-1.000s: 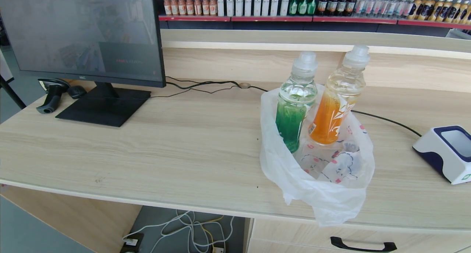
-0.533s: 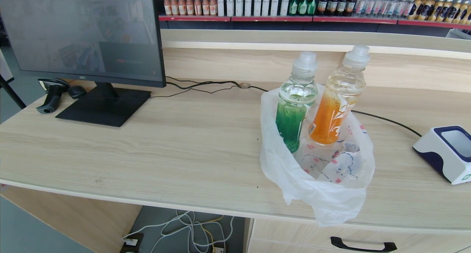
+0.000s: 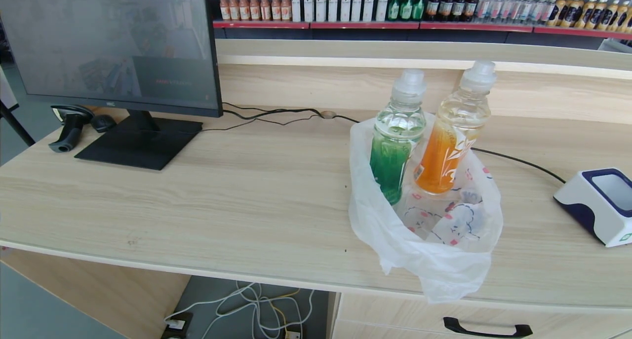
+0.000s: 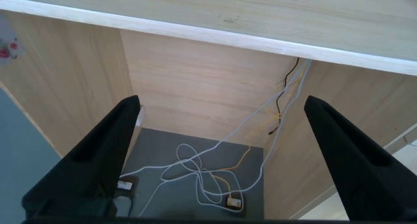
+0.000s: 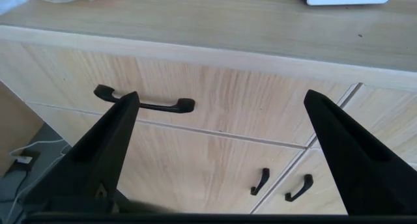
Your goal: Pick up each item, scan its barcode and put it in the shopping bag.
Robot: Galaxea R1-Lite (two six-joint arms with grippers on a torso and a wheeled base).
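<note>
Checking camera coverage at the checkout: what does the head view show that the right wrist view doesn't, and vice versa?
Head view adds the green bottle and orange bottle standing in the shopping bag, plus the monitor. Right wrist view adds the right gripper, open, and two cabinet handles. Shared: that bag's edge, the drawer handle, the barcode scanner and the counter.

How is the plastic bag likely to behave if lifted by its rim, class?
The bag looks thin and crumpled, so probably floppy. The green bottle and orange bottle stand tall in it, so it would likely sag and they might tip.
</note>
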